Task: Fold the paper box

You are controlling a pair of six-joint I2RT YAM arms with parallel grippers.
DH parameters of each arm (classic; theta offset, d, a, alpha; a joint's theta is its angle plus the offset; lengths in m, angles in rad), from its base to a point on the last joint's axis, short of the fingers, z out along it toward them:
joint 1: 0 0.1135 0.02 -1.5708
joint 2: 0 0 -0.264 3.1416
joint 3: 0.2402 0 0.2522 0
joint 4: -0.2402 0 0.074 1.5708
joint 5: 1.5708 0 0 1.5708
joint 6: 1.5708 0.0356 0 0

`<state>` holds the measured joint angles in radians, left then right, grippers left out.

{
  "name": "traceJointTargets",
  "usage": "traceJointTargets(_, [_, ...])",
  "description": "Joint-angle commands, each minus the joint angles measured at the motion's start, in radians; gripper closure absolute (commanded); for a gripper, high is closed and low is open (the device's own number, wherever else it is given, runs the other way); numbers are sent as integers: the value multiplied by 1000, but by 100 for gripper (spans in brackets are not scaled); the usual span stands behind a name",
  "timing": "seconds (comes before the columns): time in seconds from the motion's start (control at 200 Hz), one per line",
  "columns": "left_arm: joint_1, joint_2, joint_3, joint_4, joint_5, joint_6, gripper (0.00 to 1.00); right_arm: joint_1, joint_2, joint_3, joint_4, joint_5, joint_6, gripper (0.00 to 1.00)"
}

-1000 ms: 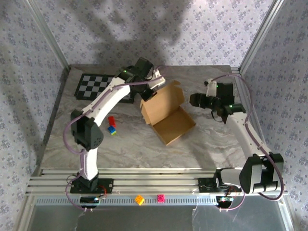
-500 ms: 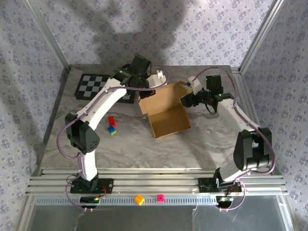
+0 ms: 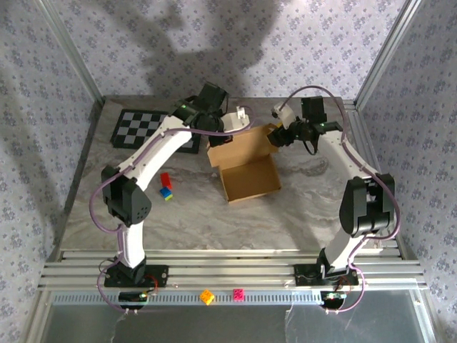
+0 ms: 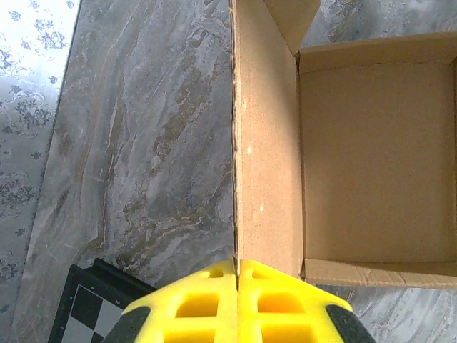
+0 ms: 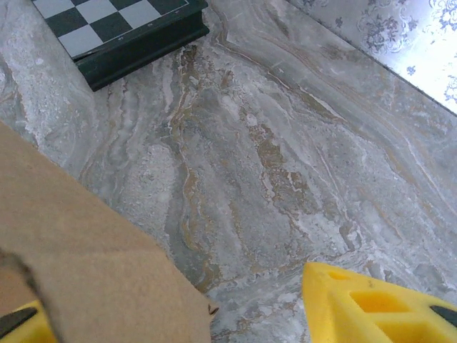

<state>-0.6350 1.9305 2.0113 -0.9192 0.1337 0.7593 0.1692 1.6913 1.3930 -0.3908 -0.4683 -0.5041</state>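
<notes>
The paper box [image 3: 248,171] is a tan cardboard tray lying open on the marble table, with its lid panel standing up along the far side. My left gripper [image 3: 219,138] is shut on the top edge of the lid panel, its yellow fingers [image 4: 207,300] pressed together over the cardboard. My right gripper [image 3: 275,136] is at the box's far right corner. Its fingers [image 5: 371,307] stand wide apart, and a cardboard flap [image 5: 86,271] reaches between them and covers most of the left one.
A black-and-white checkerboard mat [image 3: 146,128] lies at the back left, to the left of the box. Small red [image 3: 165,179] and blue-green [image 3: 166,193] blocks sit left of the box. Orange [image 3: 207,296] and pink [image 3: 238,294] blocks rest on the front rail. Patterned walls enclose the table.
My right arm swung in from the right and now reaches the box's far right corner. The box has turned squarer to the table. My left gripper keeps its hold.
</notes>
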Motion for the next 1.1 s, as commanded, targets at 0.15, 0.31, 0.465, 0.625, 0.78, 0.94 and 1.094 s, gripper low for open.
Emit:
traceJointTargets(0.15, [-13,8,24,22,-24,9,100,32,21,46,-89,18,-36,68])
traceJointTargets(0.31, [-25,8,24,36,-37,-19,100,41,0,36,-95,51,-39,91])
traceJointTargets(0.465, [-27,-6,22,112,-127,-151,65,51,-18,13,-58,96,-20,100])
traceJointTargets(0.625, [58,-2,139,52,-38,-568,31,52,-75,-74,35,133,-13,100])
traceJointTargets(0.78, [96,-140,-49,99,52,-715,13,46,-81,-91,39,127,-14,100])
traceJointTargets(0.94, [130,-255,-284,108,116,-746,23,35,-78,-94,51,112,-9,100])
traceJointTargets(1.094, [140,-302,-434,172,199,-724,30,21,-59,-83,42,89,-1,100])
